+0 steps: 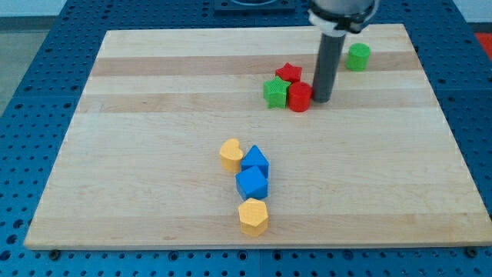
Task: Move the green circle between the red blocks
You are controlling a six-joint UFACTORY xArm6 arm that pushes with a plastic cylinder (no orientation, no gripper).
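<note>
Beside the red cylinder, just at its 3 o'clock and touching or nearly so, my tip rests on the board. I have no jaws to open or close, only this rod.

The risk, as I judge it: any push toward 9 o'clock shoves the red cylinder into the green star-like block and the red star, closing the gap I need between the 2 reds.

The green circle sits apart at my 1 o'clock, near the board's top-right edge. To bring it back I would have to get round behind it.
</note>
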